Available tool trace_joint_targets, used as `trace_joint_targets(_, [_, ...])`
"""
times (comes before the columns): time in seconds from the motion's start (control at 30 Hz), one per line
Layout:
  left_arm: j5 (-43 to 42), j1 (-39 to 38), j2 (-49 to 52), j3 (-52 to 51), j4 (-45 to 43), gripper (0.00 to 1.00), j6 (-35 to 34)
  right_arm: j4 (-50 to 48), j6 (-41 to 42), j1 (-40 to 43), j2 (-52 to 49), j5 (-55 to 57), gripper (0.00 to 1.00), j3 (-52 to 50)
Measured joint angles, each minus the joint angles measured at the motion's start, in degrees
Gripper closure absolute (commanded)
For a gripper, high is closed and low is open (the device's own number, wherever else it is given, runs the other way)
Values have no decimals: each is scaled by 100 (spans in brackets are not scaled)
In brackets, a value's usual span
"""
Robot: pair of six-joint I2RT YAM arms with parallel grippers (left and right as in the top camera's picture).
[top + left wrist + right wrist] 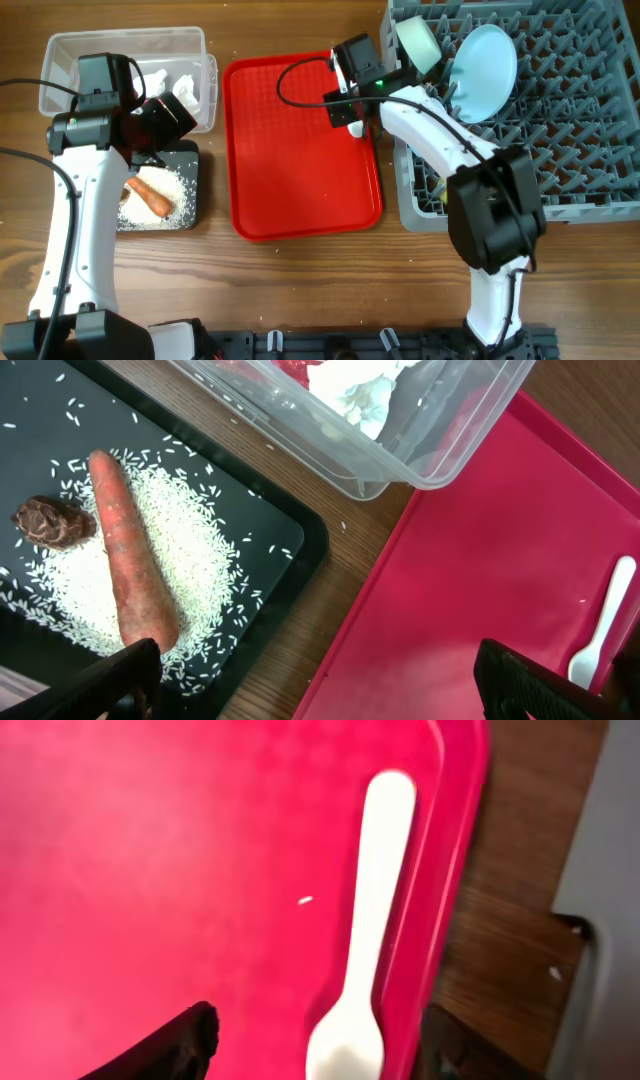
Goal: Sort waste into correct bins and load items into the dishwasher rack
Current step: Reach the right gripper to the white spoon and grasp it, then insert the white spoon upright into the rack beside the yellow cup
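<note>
The white spoon (362,960) lies on the red tray (300,180) along its right rim; it also shows in the left wrist view (603,625). My right gripper (320,1045) is open, its fingers either side of the spoon's bowl. My left gripper (320,680) is open and empty above the back edge of the black tray (190,170). The black tray holds the carrot (130,565), rice grains (200,550) and brown lump (52,522). The clear tub (125,50) holds tissue (365,395) and red wrapper (290,368). The grey rack (590,110) holds the blue plate (485,70) and a bowl (418,42).
The red tray lies between the bins on the left and the rack on the right. A loose rice grain (305,901) lies on the red tray. Bare wooden table (300,290) runs along the front. The right arm reaches over the rack's left edge.
</note>
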State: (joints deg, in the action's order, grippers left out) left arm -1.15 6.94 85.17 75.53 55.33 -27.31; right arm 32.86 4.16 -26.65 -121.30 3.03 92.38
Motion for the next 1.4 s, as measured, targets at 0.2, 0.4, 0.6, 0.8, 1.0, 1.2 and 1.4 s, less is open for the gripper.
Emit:
trace_joint_targets(0.2, [-2,0,0,0,0,0,0,-212,37,0,-579,111,43,2])
trace_joint_targets(0.4, [-2,0,0,0,0,0,0,-568,74,-4,-732,109,67,4])
trace_joint_targets(0.6, [-2,0,0,-2,0,0,0,-205,129,-2,-741,101,96,114])
trace_joint_targets(0.8, [0,0,0,0,2,0,0,675,144,22,-564,-595,96,136])
trace_joint_targets(1.0, [0,0,0,0,-2,0,0,2002,146,35,1685,-859,96,26])
trace_joint_targets(1.2, [-2,0,0,0,2,0,0,4203,236,903,4159,-505,96,33])
trace_joint_targets(1.4, [-2,0,0,0,-2,0,0,4557,378,2216,4352,-232,96,-490])
